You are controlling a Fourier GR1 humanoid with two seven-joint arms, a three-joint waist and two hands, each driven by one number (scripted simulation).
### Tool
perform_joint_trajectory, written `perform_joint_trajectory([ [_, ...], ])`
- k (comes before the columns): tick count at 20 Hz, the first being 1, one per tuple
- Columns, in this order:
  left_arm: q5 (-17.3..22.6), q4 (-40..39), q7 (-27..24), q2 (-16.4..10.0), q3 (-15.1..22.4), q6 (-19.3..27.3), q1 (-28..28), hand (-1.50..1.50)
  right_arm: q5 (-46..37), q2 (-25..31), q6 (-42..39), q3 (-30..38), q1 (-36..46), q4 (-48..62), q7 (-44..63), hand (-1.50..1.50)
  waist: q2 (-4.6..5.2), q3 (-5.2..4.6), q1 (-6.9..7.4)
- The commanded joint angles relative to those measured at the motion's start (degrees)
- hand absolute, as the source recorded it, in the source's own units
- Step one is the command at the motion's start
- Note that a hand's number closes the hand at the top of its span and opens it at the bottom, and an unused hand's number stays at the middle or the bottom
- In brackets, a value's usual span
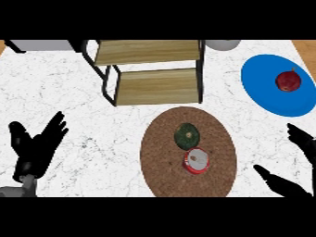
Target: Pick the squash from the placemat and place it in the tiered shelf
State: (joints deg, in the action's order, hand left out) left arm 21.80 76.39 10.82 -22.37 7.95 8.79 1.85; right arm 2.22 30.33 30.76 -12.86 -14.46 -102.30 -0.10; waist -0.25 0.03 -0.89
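While squash [186, 135] sits on placemat [166, 178], left hand [35, 147] and right hand [315, 155] spread open, apart from it.

Seen from the head, facing steeply down onto the worktop [85, 120]. Near enough to fill the frame with it: tiered shelf [157, 85] at the far upper edge, placemat [167, 180] low in the middle, left hand [35, 148] and right hand [312, 159] at the lower corners.
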Motion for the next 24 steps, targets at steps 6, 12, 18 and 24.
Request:
perform_joint_trajectory([
  [6, -0.4, 2.1, 3.0, 0.1, 0.1, -0.7, -0.5, 0.0, -9.5, 9.1, -4.3, -8.7, -1.6, -23.4, 27.4, -1.5, 0.12, -0.23, 1.22],
  [12, -3.3, -0.8, 2.7, 3.0, 1.3, 1.2, 3.1, 0.0, -19.7, 6.8, -6.6, -12.0, 14.2, -21.9, 52.7, -1.5, 0.54, -0.27, 2.11],
  [18, -2.5, -0.7, 2.3, 3.5, 0.8, -0.5, 0.9, 0.0, -30.1, 0.2, -12.0, -15.1, 27.8, -16.2, 71.6, -1.5, 0.37, -0.24, 2.23],
  [24, -3.6, 1.9, 2.8, 3.7, 0.6, 1.0, 0.0, 0.0, -34.8, -10.7, -15.4, -19.0, 33.2, -3.6, 74.6, -1.5, 0.3, -0.1, 2.15],
])
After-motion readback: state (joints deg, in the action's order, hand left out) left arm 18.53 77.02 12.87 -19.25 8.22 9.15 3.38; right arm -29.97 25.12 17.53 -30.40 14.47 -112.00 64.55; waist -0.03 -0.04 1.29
